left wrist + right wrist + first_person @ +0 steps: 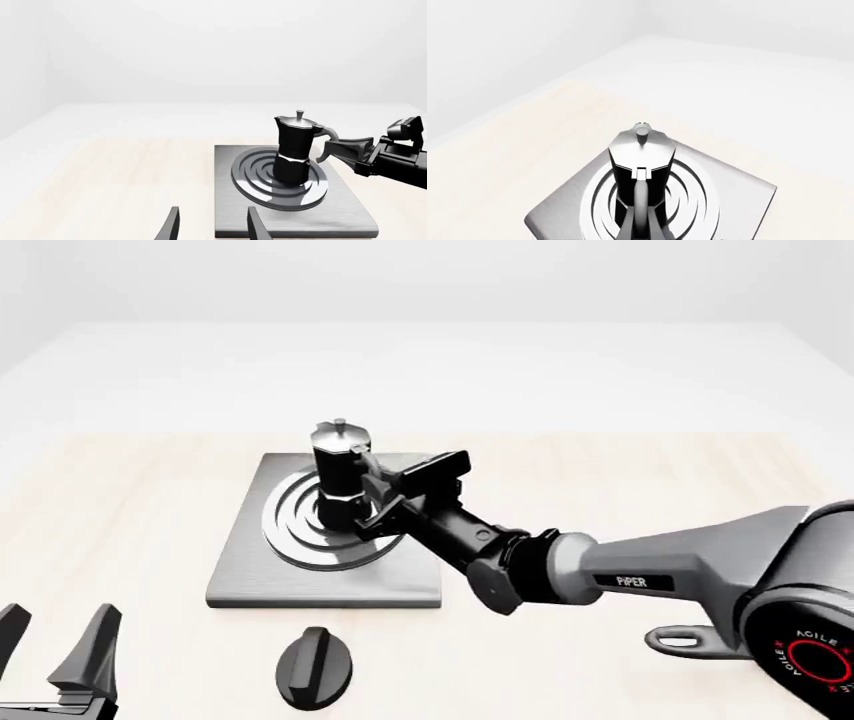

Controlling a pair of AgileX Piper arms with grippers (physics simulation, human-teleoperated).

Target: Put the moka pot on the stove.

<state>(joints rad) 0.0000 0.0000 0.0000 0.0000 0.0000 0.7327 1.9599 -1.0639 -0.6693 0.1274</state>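
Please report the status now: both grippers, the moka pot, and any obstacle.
Right gripper at the moka pot handle, grip unclear. Left gripper open, idle. Pot upright on stove burner rings. No obstacle seen.

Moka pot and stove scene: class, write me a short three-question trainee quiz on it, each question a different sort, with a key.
1. True or false: the moka pot stands on the stove's burner rings.
2. Which gripper is at the pot's handle? A) left gripper B) right gripper C) neither
3. Fill in: the black oval knob lies on the table, ____ the stove, on the arms' side.

Key:
1. True; the left wrist view shows its base on the rings.
2. B; the front view shows the right arm reaching to the handle, while the left gripper hangs open, far from it.
3. off (apart from)
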